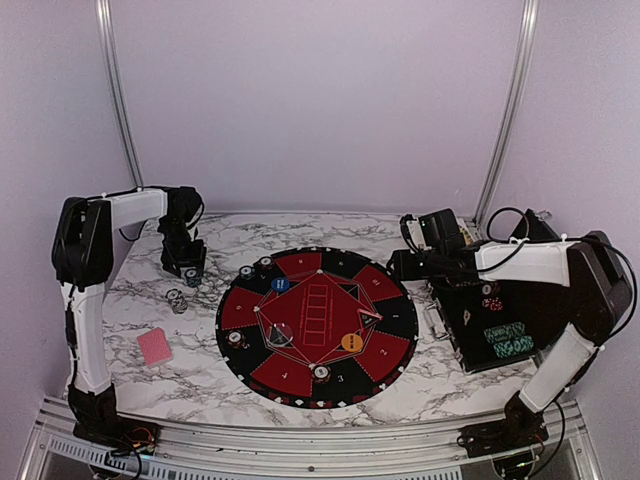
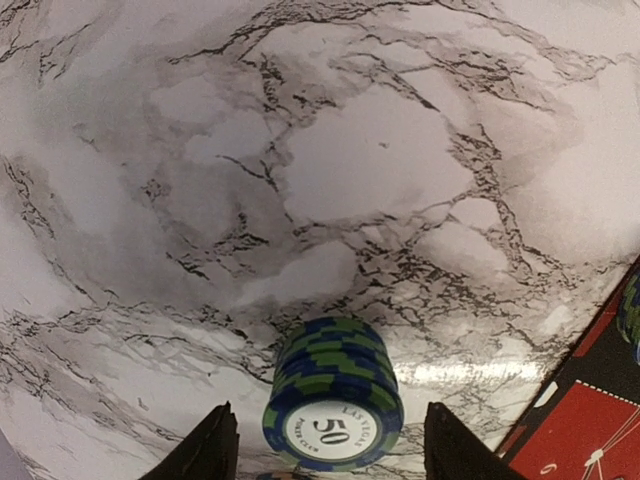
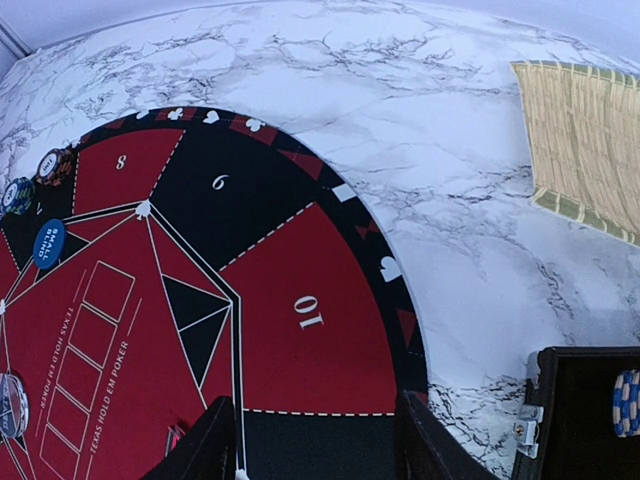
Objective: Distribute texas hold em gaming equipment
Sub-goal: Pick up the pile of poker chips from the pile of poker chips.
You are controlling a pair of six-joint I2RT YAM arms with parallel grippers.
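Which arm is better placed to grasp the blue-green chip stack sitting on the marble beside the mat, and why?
Left. Its open left gripper straddles the chip stack, one finger on either side. The right gripper hangs open over the mat at its opposite edge, near the case.

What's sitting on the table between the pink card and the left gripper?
Small stacks of poker chips, seemingly two, lie between the pink card and the left gripper, touching neither. The top external view shows this.
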